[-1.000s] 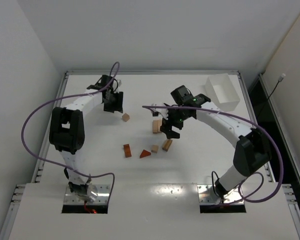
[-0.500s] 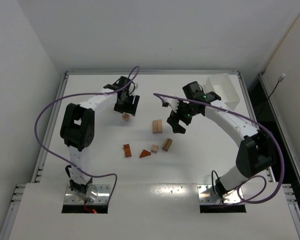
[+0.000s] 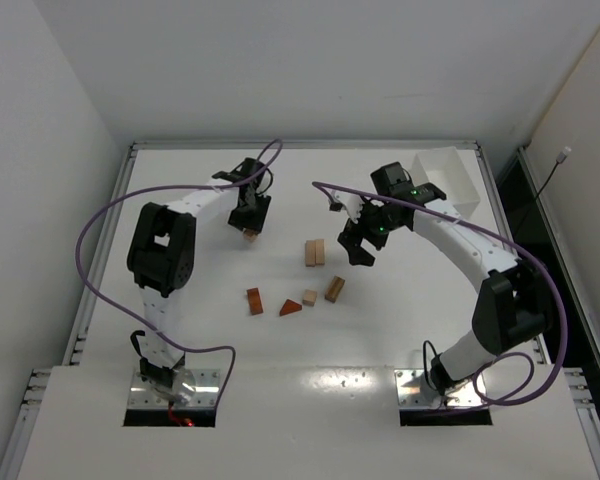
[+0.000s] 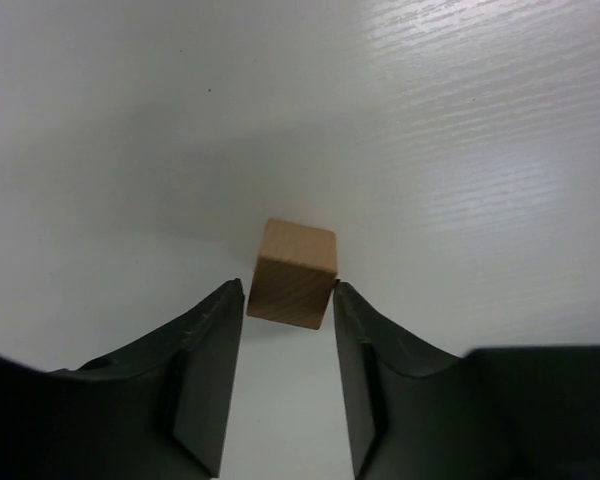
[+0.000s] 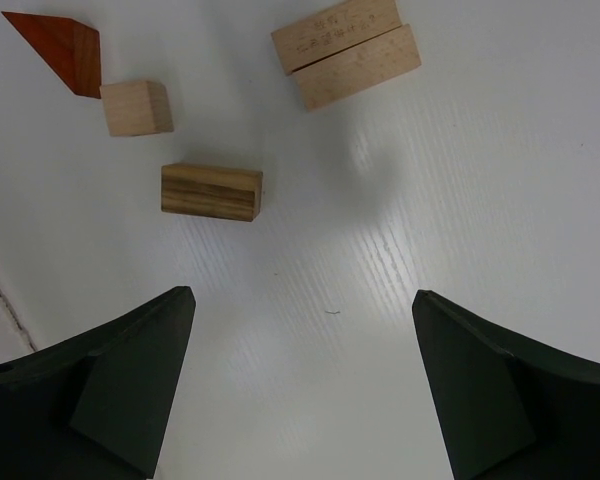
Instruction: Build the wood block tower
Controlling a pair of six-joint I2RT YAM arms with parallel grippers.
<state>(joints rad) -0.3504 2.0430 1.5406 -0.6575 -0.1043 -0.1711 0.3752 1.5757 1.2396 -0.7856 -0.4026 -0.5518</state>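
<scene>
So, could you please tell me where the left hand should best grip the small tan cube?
Probably across its two opposite side faces, coming down from above. The tan cube sits flat on the table, alone, its sides flat and parallel, and the fingers of the left hand flank exactly those faces.

Room and fittings:
- Back wall (image 3: 310, 60): plain white, evenly lit.
- Left wall (image 3: 30, 200): white, slightly shaded.
- Right wall (image 3: 580, 110): off-white.
- Table (image 3: 400, 330): white top with a fine grain; soft shadows lie on it.
- Metal rail (image 3: 180, 146): runs along the table's far edge.
- Dark gap (image 3: 535, 215): lies between the table and the right wall.
- Front panel (image 3: 310, 400): white, with a patch of glare.
</scene>
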